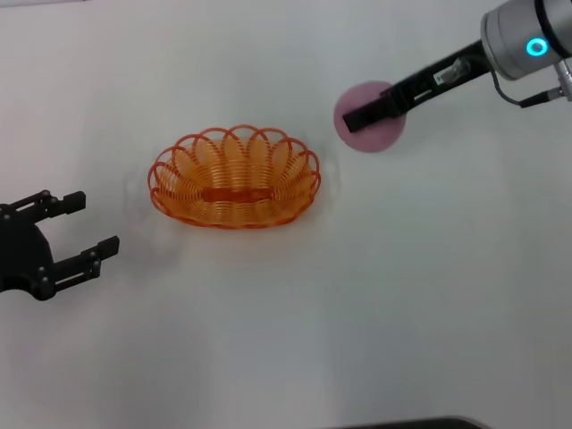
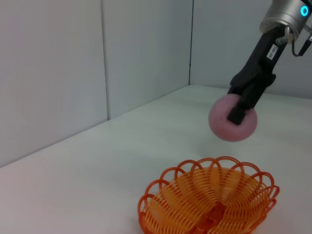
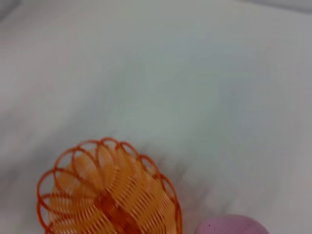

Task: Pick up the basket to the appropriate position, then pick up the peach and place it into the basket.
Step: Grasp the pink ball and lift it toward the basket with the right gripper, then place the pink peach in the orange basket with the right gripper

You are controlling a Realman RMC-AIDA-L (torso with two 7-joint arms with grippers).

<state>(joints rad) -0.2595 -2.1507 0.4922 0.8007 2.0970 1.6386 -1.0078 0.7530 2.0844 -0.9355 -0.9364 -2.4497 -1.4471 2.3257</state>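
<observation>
- Two fingers of the right gripper [image 1: 368, 114] pinch the peach [image 1: 375, 134], held in the air to the right of the basket [image 1: 234, 179].
- Left gripper [image 1: 79, 232] sits spread apart, left of the basket on the table [image 1: 402, 295].

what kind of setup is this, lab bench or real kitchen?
Looks like a lab test bench, not a kitchen: a bare white table boxed in by plain white panels, with only an orange basket and a peach, held by the right gripper.

White table [image 1: 402, 313] bearing orange basket [image 1: 234, 178]
</observation>
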